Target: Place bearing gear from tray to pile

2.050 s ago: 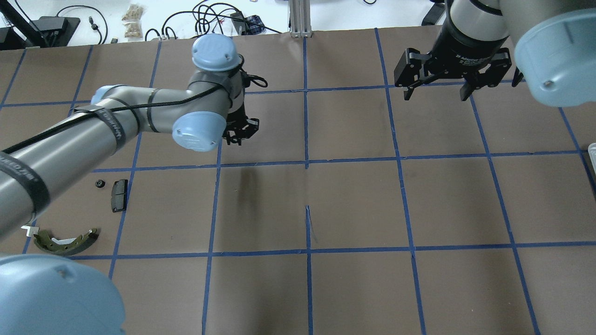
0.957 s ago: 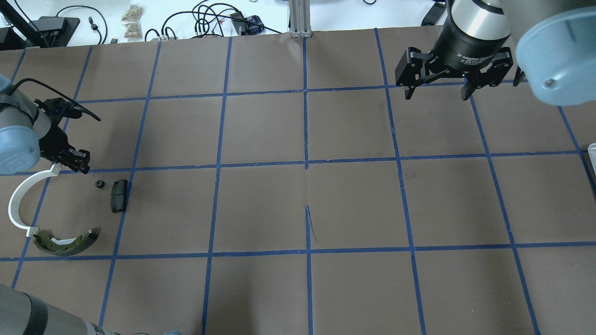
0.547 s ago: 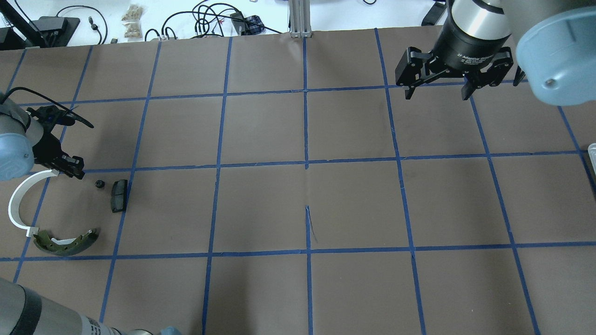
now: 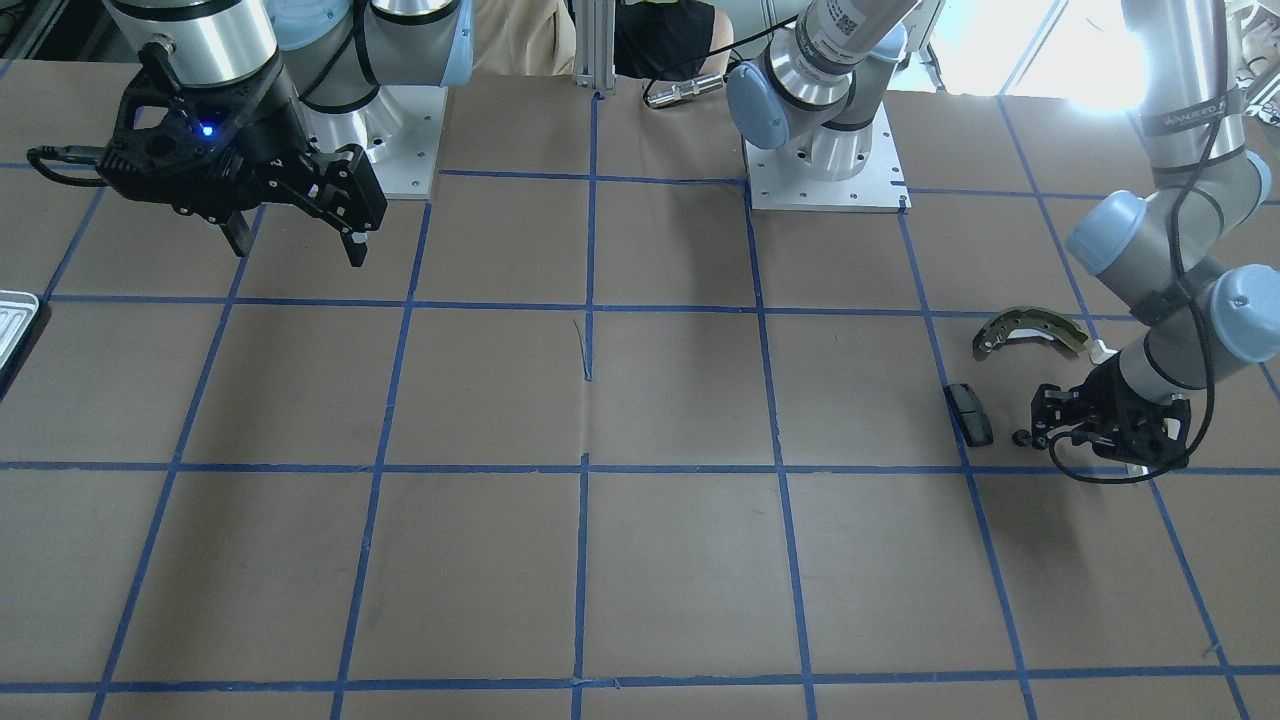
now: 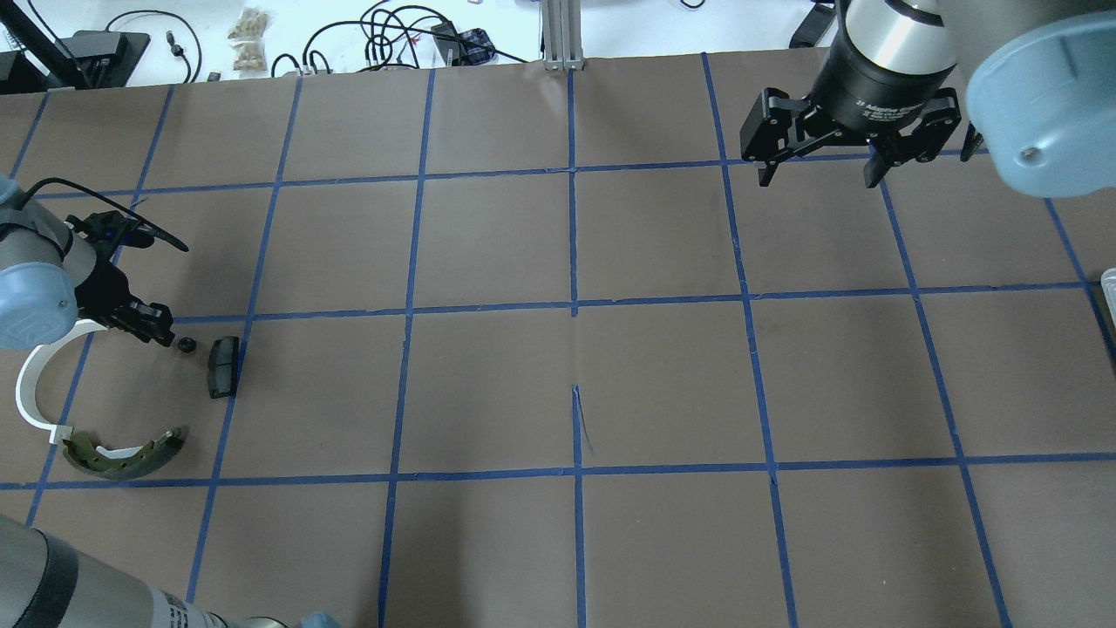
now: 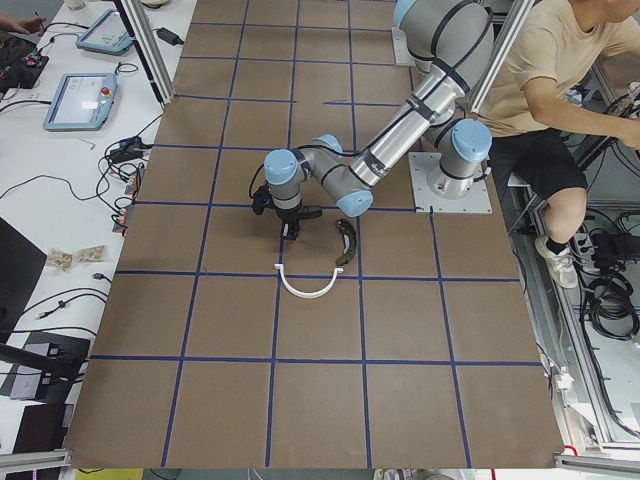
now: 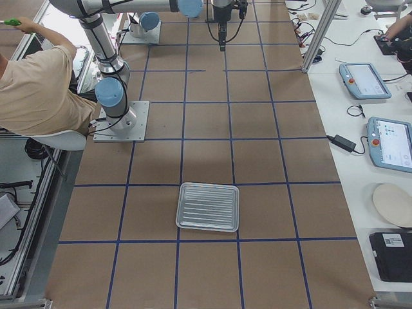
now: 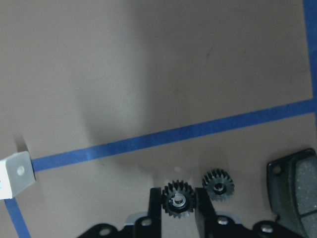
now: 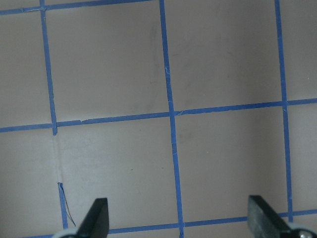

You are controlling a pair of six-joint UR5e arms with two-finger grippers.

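My left gripper [image 8: 179,194] is opening around a small black bearing gear [image 8: 178,204], low over the table at the pile. A second black gear [image 8: 218,184] lies just right of it, also seen from overhead [image 5: 185,344]. The pile holds a black pad [image 5: 222,366], a white plastic arc [image 5: 28,388] and an olive brake shoe [image 5: 122,453]. In the overhead view the left gripper [image 5: 155,330] sits between the arc and the lying gear. My right gripper [image 5: 815,170] is open and empty, high over the far right. The silvery ribbed tray [image 7: 208,206] looks empty.
The tray's edge shows at the right border of the overhead view [image 5: 1109,288]. Blue tape lines grid the brown table. Cables and small items lie beyond the table's far edge [image 5: 392,35]. A seated person [image 6: 540,90] is behind the robot bases.
The left arm swung from the table's middle back to the pile at the left. In the last half second its gripper moved slightly toward the lying gear. The right arm stayed still.
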